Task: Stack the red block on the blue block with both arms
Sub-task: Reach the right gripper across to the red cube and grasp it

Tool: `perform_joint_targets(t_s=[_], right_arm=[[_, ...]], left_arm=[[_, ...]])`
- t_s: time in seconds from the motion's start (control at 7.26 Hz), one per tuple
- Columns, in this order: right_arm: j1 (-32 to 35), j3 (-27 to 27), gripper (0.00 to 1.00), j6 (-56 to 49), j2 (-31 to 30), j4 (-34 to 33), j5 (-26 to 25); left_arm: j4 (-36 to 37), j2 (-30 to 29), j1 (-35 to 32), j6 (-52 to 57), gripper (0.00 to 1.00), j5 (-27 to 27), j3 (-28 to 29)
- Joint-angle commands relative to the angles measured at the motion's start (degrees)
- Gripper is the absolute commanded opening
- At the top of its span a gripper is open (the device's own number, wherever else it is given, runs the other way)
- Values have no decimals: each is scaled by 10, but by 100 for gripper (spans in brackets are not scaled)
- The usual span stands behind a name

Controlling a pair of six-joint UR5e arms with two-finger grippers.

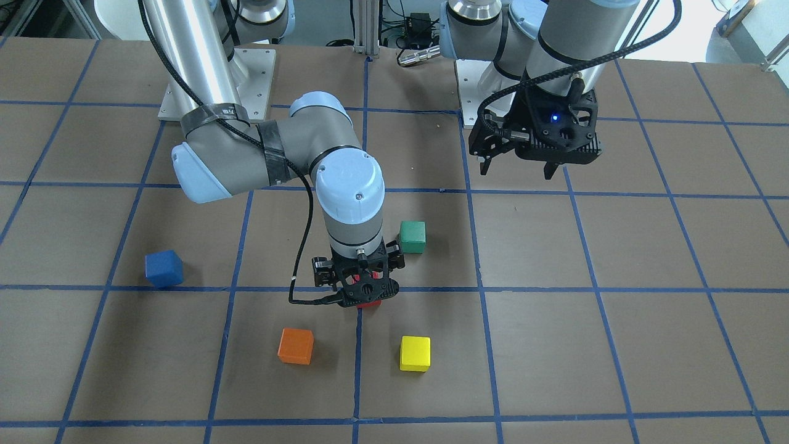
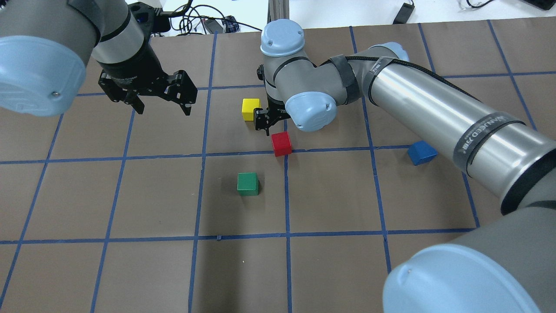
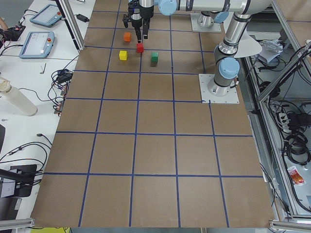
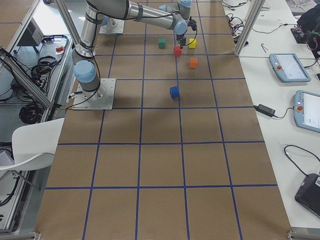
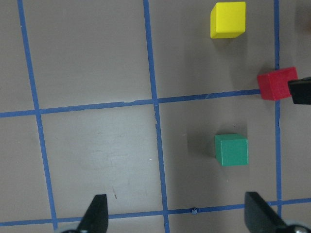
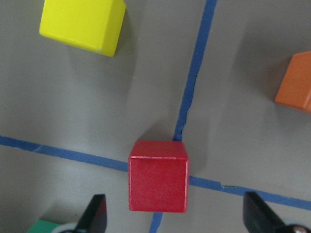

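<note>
The red block (image 2: 281,144) sits on a blue tape crossing near the table's middle. My right gripper (image 2: 266,124) hovers just above it, open, and is not touching it. In the right wrist view the red block (image 6: 158,175) lies between the two spread fingertips (image 6: 97,213). In the front-facing view the right gripper (image 1: 363,296) hides most of the red block (image 1: 370,304). The blue block (image 2: 421,152) stands alone on the robot's right side, partly behind the right arm, and shows clearly in the front-facing view (image 1: 164,269). My left gripper (image 2: 160,106) hangs open and empty, high above the table on the left.
A green block (image 2: 247,184) lies near the red one on the robot's side. A yellow block (image 2: 250,108) stands just beyond the right gripper. An orange block (image 1: 295,346) lies on the far side, hidden in the overhead view. The brown table (image 1: 616,345) has a blue tape grid.
</note>
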Motion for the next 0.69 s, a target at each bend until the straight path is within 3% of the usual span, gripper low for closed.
perform_joint_targets(t_s=[0.0,0.55], right_arm=[[8,-3,100,0,18,-8,1],[8,-2,100,26,38,-9,1]], left_arm=[[0,3,-4,-1,100,1,-9],[1,6,-4,-2,100,1,-16]])
